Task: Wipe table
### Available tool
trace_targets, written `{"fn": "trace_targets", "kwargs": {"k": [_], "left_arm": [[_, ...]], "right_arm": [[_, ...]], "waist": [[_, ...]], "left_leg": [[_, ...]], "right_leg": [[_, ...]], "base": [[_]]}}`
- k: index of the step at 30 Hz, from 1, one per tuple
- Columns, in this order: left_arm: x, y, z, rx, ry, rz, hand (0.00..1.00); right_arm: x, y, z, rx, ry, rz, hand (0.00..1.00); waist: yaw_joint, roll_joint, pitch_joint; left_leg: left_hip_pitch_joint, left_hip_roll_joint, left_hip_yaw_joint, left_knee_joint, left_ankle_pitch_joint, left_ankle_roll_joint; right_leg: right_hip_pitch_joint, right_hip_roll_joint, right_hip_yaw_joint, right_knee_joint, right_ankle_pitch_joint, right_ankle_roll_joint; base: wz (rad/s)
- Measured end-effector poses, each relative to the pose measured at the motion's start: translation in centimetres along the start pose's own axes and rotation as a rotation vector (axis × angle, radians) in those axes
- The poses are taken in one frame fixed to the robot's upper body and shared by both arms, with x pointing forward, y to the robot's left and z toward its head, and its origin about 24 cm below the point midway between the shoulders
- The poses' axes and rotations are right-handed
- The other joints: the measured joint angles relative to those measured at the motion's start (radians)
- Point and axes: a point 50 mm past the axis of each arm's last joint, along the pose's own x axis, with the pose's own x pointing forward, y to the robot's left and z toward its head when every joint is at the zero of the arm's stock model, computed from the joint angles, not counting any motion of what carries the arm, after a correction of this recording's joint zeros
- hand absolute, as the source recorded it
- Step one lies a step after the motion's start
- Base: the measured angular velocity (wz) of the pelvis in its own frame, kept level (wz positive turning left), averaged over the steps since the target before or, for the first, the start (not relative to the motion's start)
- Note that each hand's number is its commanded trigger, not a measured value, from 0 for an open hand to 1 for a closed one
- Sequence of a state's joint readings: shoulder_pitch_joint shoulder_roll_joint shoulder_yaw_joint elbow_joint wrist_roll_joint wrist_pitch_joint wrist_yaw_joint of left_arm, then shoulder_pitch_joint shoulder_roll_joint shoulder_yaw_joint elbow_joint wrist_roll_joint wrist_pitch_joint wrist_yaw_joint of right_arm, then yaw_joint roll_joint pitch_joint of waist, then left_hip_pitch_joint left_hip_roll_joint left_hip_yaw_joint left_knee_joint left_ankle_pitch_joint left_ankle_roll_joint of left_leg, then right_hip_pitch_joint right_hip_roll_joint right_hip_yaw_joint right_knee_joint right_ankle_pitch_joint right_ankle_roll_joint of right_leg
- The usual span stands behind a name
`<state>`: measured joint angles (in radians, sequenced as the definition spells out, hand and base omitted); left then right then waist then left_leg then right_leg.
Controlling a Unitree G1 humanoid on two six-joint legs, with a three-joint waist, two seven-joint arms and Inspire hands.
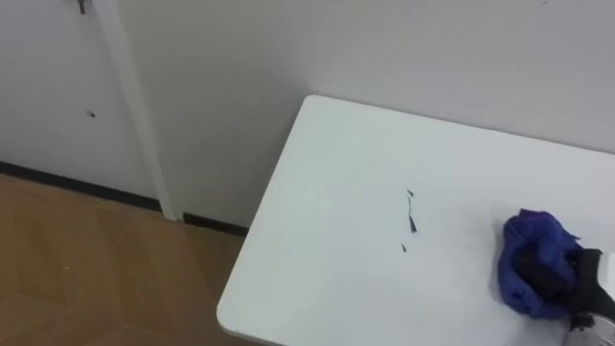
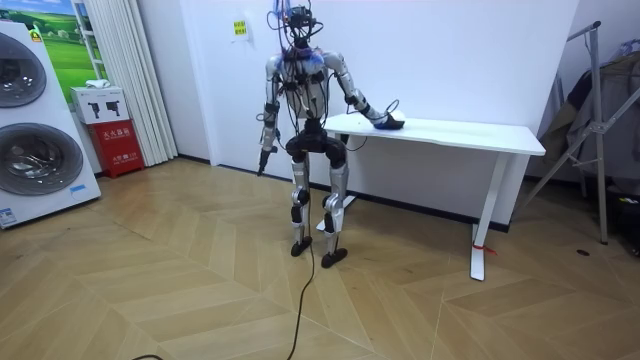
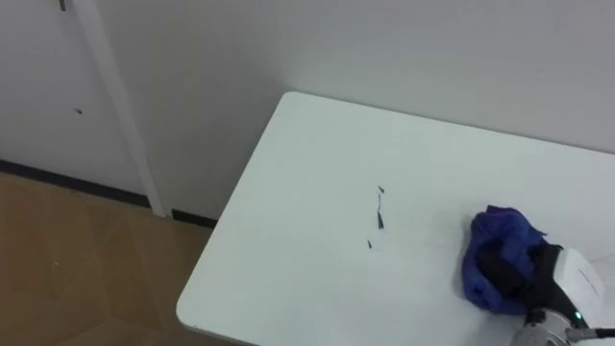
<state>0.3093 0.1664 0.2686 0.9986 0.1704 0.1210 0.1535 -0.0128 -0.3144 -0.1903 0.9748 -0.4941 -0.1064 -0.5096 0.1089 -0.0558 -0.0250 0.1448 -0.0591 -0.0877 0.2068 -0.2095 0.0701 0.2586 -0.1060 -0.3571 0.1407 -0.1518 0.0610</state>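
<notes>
Right robot hand [image 3: 524, 271] sits on the desk [image 3: 317, 192], right of the dark marks [image 3: 381, 219], fingers apparently curled into the blue cloth [image 3: 495, 231]. Left robot hand [image 2: 264, 141] hangs at its side; it's open.

No print can be read. In the room view, a small yellow notice [image 2: 240, 28] on the wall and the labels on a red-and-white box [image 2: 112, 132] are too small to make out.
</notes>
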Motion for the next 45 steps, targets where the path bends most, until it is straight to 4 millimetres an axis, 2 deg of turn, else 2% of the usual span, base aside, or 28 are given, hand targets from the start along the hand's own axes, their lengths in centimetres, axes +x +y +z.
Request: {"fn": "trace_targets", "kwargs": {"k": [2,5,6,7,8,9,10,12,13,15,17,19,20,22,26,27,28,31,33,35,37,38,40,41,42,43,44,45], "left_arm": [[0.0,-0.2,0.2,0.005,-0.006,0.007,0.00],[-0.2,-1.0,0.2,0.049,-0.010,-0.014,0.00],[-0.2,-1.5,0.3,0.051,-0.010,-0.026,0.00],[-0.2,-1.9,0.7,0.049,-0.015,-0.041,0.00],[-0.2,-2.0,0.6,0.059,-0.012,-0.049,0.00],[-0.2,-2.2,0.9,0.073,-0.024,-0.058,0.00],[-0.2,-2.5,1.4,0.085,-0.038,-0.066,0.00],[-0.2,-2.7,2.2,0.096,-0.060,-0.079,0.00],[-0.2,-2.8,2.4,0.096,-0.065,-0.088,0.00],[-0.2,-2.7,1.9,0.088,-0.047,-0.091,0.00],[-0.3,-2.2,0.5,0.070,-0.008,-0.086,0.00],[-0.6,-1.5,-2.0,0.048,0.059,-0.066,0.00],[-0.6,-1.2,-2.4,0.038,0.071,-0.059,0.00],[-0.6,-0.5,-2.9,0.003,0.089,-0.031,0.00],[-0.4,1.1,-3.3,0.000,0.089,0.024,0.00],[-0.4,1.6,-3.2,-0.006,0.082,0.046,0.00],[-0.4,1.8,-3.1,-0.016,0.075,0.057,0.00],[-0.3,1.9,-2.9,-0.005,0.064,0.060,0.00],[-0.3,1.4,-2.4,0.021,0.046,0.045,0.00],[-0.2,0.5,-1.5,0.066,0.017,0.023,0.00],[0.0,-0.6,1.1,0.108,-0.049,0.003,0.00],[0.1,-0.9,1.5,0.118,-0.060,0.002,0.00],[0.5,-1.5,4.0,0.124,-0.104,-0.012,0.00],[0.6,-1.6,4.5,0.130,-0.115,-0.014,0.00],[0.6,-1.6,5.7,0.137,-0.150,-0.016,0.00],[0.6,-1.6,7.3,0.147,-0.190,-0.019,0.00],[0.6,-1.6,8.2,0.151,-0.221,-0.021,0.00],[0.5,-1.5,9.3,0.163,-0.265,-0.021,0.00]], "right_arm": [[0.3,0.1,0.6,0.006,0.009,-0.002,1.00],[1.2,0.5,3.5,0.002,0.002,0.008,1.00],[1.4,1.0,5.3,-0.007,-0.018,0.040,1.00],[1.6,1.3,7.2,-0.039,-0.065,0.071,1.00],[1.7,1.4,8.4,-0.068,-0.107,0.088,1.00],[1.6,1.7,11.4,-0.131,-0.218,0.122,1.00],[1.1,2.0,14.6,-0.181,-0.342,0.147,1.00],[0.2,2.3,18.6,-0.234,-0.506,0.179,1.00],[-0.1,2.2,20.2,-0.243,-0.572,0.190,1.00],[-0.2,2.1,20.7,-0.254,-0.598,0.194,1.00],[0.1,2.6,19.7,-0.269,-0.571,0.216,1.00],[0.2,3.0,16.5,-0.188,-0.506,0.236,1.00],[0.2,3.1,15.6,-0.163,-0.488,0.238,1.00],[0.5,2.8,11.6,-0.057,-0.378,0.209,1.00],[0.5,1.7,5.8,0.034,-0.201,0.135,1.00],[0.6,0.9,3.4,0.040,-0.119,0.097,1.00],[0.6,-0.1,1.1,0.042,-0.041,0.057,1.00],[-0.3,-1.5,-3.4,-0.001,0.078,0.010,1.00],[-0.5,-1.7,-4.1,0.005,0.111,-0.006,1.00],[-0.2,-1.2,-3.0,0.025,0.133,-0.008,1.00],[0.8,-0.1,0.5,0.013,0.120,0.005,1.00],[1.0,0.3,1.6,0.004,0.102,0.016,1.00],[0.7,3.1,8.8,-0.087,-0.106,0.096,1.00],[0.3,3.8,11.2,-0.100,-0.183,0.120,1.00],[-0.5,4.7,16.5,-0.110,-0.342,0.161,1.00],[-1.6,4.9,21.2,-0.134,-0.510,0.179,1.00],[-1.9,4.6,23.1,-0.131,-0.586,0.176,1.00],[-2.3,3.9,25.6,-0.125,-0.685,0.167,1.00]], "waist": [[0.010,0.001,0.0002],[0.037,0.008,0.0059],[0.055,0.008,0.0066],[0.082,0.008,0.0074],[0.089,0.007,0.0111],[0.102,0.004,0.0175],[0.123,0.002,0.0290],[0.148,-0.010,0.0437],[0.174,-0.010,0.0496],[0.190,-0.017,0.0452],[0.195,-0.019,0.0437],[0.181,-0.018,0.0427],[0.170,-0.024,0.0381],[0.116,-0.023,0.0373],[0.065,-0.025,0.0138],[0.046,-0.027,0.0072],[0.027,-0.024,0.0064],[0.015,-0.014,0.0003],[0.002,-0.006,-0.0020],[0.020,0.009,0.0002],[0.080,0.021,0.0055],[0.109,0.023,0.0062],[0.218,0.026,0.0106],[0.241,0.024,0.0119],[0.280,0.022,0.0211],[0.303,0.011,0.0335],[0.317,0.006,0.0412],[0.341,0.001,0.0473]], "left_leg": [[0.001,0.001,0.002,0.000,0.000,0.000],[-0.001,0.010,0.036,-0.004,0.002,-0.003],[-0.004,0.015,0.059,-0.009,0.004,-0.006],[-0.018,0.017,0.063,-0.009,0.005,-0.008],[-0.023,0.017,0.063,-0.008,0.007,-0.010],[-0.037,0.023,0.065,-0.008,0.010,-0.015],[-0.050,0.030,0.070,-0.008,0.013,-0.022],[-0.069,0.032,0.066,-0.009,0.020,-0.029],[-0.081,0.032,0.053,-0.008,0.023,-0.032],[-0.082,0.028,0.028,-0.007,0.027,-0.031],[-0.076,0.028,0.007,-0.008,0.027,-0.031],[-0.061,0.028,-0.002,-0.016,0.028,-0.031],[-0.058,0.028,-0.002,-0.016,0.028,-0.031],[-0.043,0.016,0.026,-0.017,0.031,-0.026],[-0.027,0.006,0.069,-0.019,0.029,-0.021],[-0.023,0.005,0.081,-0.019,0.025,-0.014],[-0.014,0.006,0.096,-0.020,0.014,0.005],[-0.006,0.010,0.113,0.008,-0.017,0.015],[-0.011,0.016,0.121,0.052,-0.040,0.018],[-0.014,0.033,0.161,0.084,-0.056,0.021],[-0.054,0.072,0.234,0.138,-0.072,0.022],[-0.064,0.085,0.264,0.145,-0.074,0.019],[-0.103,0.137,0.339,0.188,-0.087,-0.009],[-0.120,0.151,0.353,0.200,-0.091,-0.017],[-0.165,0.178,0.356,0.231,-0.094,-0.036],[-0.223,0.195,0.331,0.257,-0.094,-0.046],[-0.254,0.197,0.307,0.268,-0.088,-0.053],[-0.313,0.213,0.259,0.282,-0.074,-0.070]], "right_leg": [[-0.003,0.000,0.005,0.001,0.002,0.003],[-0.028,0.003,0.032,0.014,0.002,0.003],[-0.043,0.006,0.052,0.014,0.002,0.003],[-0.065,0.011,0.069,0.014,0.003,-0.001],[-0.074,0.015,0.073,0.015,0.007,-0.005],[-0.093,0.021,0.080,0.019,0.011,-0.012],[-0.113,0.026,0.080,0.025,0.013,-0.016],[-0.133,0.033,0.080,0.027,0.013,-0.024],[-0.140,0.034,0.072,0.024,0.010,-0.028],[-0.130,0.034,0.049,0.009,0.011,-0.029],[-0.118,0.035,0.039,0.009,0.010,-0.029],[-0.096,0.031,0.024,0.006,0.009,-0.027],[-0.088,0.028,0.021,0.004,0.008,-0.024],[-0.050,0.013,0.017,-0.004,0.001,-0.013],[-0.028,-0.003,0.013,-0.003,-0.004,-0.005],[-0.025,-0.006,0.019,0.000,-0.006,-0.002],[-0.017,-0.006,0.027,0.008,-0.010,0.004],[-0.014,-0.012,0.018,0.042,-0.020,0.018],[-0.023,-0.020,-0.008,0.092,-0.030,0.029],[-0.056,-0.036,-0.019,0.160,-0.039,0.025],[-0.146,-0.055,-0.025,0.286,-0.051,0.015],[-0.178,-0.066,-0.028,0.333,-0.055,0.007],[-0.246,-0.139,-0.024,0.472,-0.111,0.004],[-0.256,-0.162,-0.025,0.485,-0.119,0.007],[-0.265,-0.205,-0.023,0.473,-0.122,0.013],[-0.273,-0.241,-0.016,0.435,-0.120,0.019],[-0.275,-0.254,-0.013,0.409,-0.116,0.024],[-0.271,-0.266,-0.016,0.343,-0.098,0.034]], "base": [[-0.10],[-0.43],[-0.61],[-0.59],[-0.43],[-0.26],[-0.17],[0.07],[0.29],[0.55],[0.48],[0.36],[0.56],[0.66],[0.09],[0.00],[-0.04],[-0.30],[-0.24],[-0.53],[-0.89],[-1.25],[-1.34],[-0.96],[-0.47],[-0.19],[0.40],[0.87]]}}
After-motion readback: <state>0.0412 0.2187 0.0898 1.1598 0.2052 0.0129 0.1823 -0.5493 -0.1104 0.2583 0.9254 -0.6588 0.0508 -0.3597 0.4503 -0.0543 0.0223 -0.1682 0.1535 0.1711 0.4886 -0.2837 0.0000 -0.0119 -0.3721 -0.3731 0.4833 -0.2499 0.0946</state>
